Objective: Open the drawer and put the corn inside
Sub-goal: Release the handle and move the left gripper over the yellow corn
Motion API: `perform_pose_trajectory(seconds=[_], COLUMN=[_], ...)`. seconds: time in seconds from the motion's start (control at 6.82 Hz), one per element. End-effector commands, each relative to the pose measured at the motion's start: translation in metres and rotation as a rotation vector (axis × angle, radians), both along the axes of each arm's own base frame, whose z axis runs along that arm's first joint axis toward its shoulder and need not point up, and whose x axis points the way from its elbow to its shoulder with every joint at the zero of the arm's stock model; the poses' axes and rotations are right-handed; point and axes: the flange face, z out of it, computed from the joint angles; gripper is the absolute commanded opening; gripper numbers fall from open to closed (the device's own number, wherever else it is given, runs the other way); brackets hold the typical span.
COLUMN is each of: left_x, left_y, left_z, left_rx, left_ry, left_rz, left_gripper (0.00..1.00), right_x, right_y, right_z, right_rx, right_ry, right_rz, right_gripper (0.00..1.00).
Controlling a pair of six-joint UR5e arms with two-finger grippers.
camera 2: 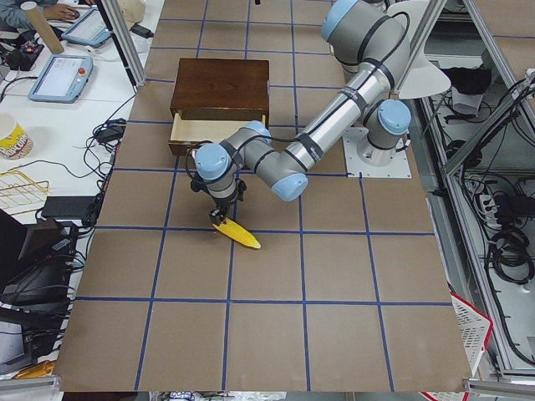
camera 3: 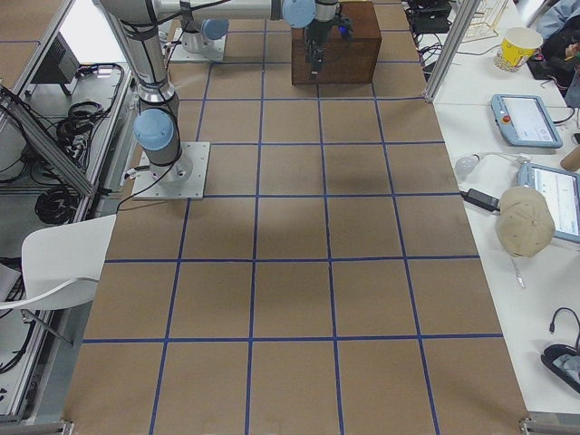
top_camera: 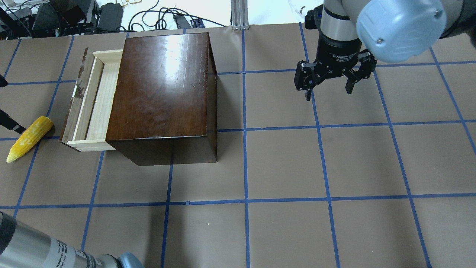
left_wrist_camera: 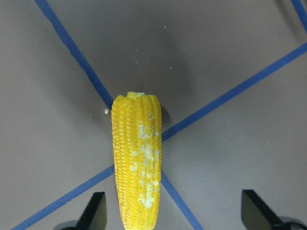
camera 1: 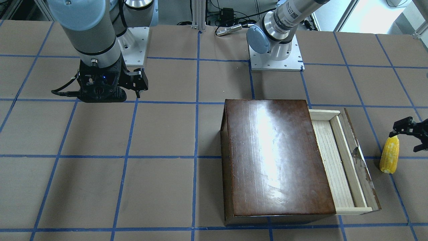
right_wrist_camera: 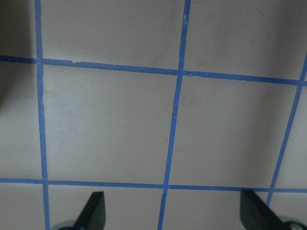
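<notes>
The yellow corn lies on the table beside the drawer's front; it also shows in the overhead view, the left side view and the left wrist view. The drawer stands partly pulled out of the dark-brown box, and its pale tray is empty. My left gripper is open just over one end of the corn, which lies below the fingers, nearer one of them. My right gripper is open and empty over bare table, far from the box.
The table is brown paper with a blue tape grid. The arm bases stand at the robot's side of the table. Cables and gear lie beyond the far edge behind the box.
</notes>
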Motion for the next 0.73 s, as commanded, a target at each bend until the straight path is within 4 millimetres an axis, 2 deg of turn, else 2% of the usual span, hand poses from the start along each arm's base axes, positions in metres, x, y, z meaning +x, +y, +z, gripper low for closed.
perform_pose_trajectory(seconds=[0.0,0.29,0.59], left_x=[0.01,0.02,0.022], left_y=[0.002,-0.002,-0.005], left_z=[-0.033,-0.057,-0.075], left_rx=[0.016,0.034,0.045], left_ry=[0.02,-0.018,-0.006], left_rz=[-0.018,-0.023,-0.023], left_gripper=[1.0,1.0,1.0], right_x=[0.0,0.0,0.0], right_y=[0.0,0.0,0.0], right_z=[0.0,0.0,0.0], right_rx=[0.0,0.0,0.0], right_ry=[0.001,0.0,0.0], right_rz=[0.001,-0.001,-0.001], right_gripper=[1.0,1.0,1.0])
